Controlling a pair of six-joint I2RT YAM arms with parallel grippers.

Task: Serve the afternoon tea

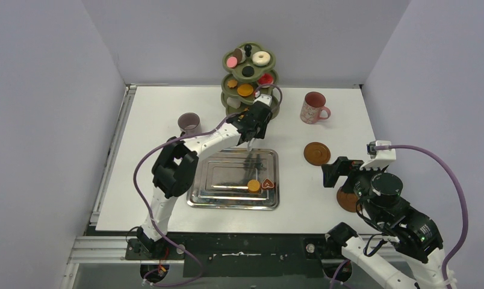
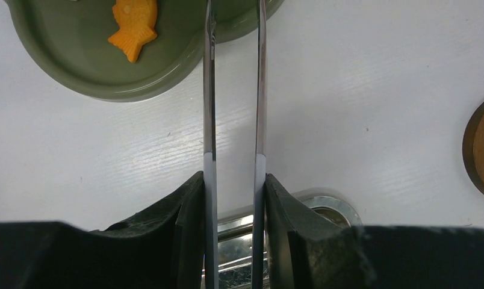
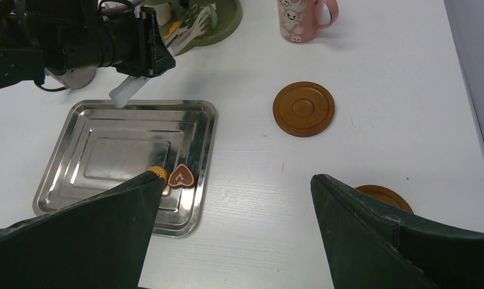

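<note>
Left gripper (image 2: 235,201) (clamping tongs (image 2: 208,120)); stand (image 2: 101,84) beyond

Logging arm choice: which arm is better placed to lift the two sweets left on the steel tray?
Left. The left gripper holds the tongs right above the tray's far edge; the right gripper hangs open and empty by the coasters.

It was a lab booth: plain grey walls (image 1: 47,90) around a white table (image 1: 294,180), metal rail (image 1: 107,250) at its near edge.
</note>
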